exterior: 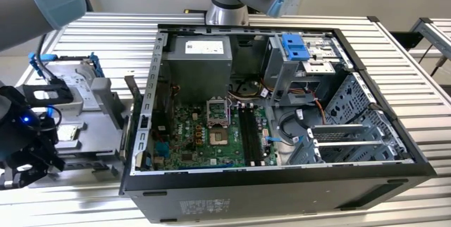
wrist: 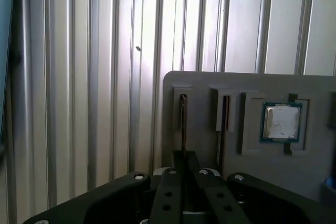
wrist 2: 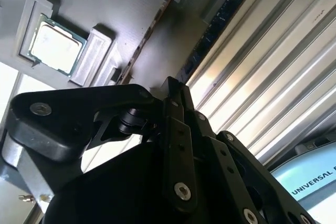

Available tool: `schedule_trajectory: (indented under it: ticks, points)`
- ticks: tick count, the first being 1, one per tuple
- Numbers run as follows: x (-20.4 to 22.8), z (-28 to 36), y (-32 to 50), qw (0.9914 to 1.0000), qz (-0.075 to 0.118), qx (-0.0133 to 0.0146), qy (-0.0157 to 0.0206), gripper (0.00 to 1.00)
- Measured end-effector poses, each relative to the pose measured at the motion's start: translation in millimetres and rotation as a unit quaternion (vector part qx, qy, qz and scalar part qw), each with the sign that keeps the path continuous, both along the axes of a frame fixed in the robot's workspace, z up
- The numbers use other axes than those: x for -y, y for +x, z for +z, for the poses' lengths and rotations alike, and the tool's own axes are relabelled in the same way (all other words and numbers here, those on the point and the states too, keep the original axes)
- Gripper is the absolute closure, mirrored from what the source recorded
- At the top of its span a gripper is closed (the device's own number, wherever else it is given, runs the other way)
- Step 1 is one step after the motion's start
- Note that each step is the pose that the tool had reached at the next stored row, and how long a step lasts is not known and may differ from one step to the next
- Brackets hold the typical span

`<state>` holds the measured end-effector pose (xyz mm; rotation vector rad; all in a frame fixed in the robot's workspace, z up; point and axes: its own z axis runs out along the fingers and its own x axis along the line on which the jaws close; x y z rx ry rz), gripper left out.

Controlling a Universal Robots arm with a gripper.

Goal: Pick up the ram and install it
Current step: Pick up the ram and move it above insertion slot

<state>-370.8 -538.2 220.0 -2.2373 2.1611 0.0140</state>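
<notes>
The grey parts tray (wrist: 247,90) stands on the slatted table. Two ram sticks sit on edge in its slots, one ram stick (wrist: 183,119) held in my gripper (wrist: 185,156) and a second ram stick (wrist: 226,114) beside it. My gripper is shut on the near end of the outer ram stick, at the tray's edge. In the second wrist view my gripper (wrist 2: 170,85) is beside the tray (wrist 2: 105,3), and a dark ram stick (wrist 2: 218,22) stands at the tray's edge. In the exterior view my gripper (exterior: 28,169) hangs at the far left, beside the tray (exterior: 92,132).
A processor chip (wrist: 282,123) lies in a tray pocket. The open computer case (exterior: 415,161) lies on its side to the exterior view's right of the tray, with its green motherboard (exterior: 190,137) and long dark memory slots (exterior: 250,132) exposed. The arm's base (exterior: 229,5) rises behind the case.
</notes>
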Motion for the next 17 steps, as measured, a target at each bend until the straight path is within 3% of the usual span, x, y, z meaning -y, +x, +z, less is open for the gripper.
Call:
schedule_trajectory:
  ticks: [7,17]
  points:
    - [0.0,14.6,0.0,1.00000,0.000,0.0000,0.0000,1.00]
    - [0.0,27.1,0.0,1.00000,0.000,0.0000,0.0000,1.00]
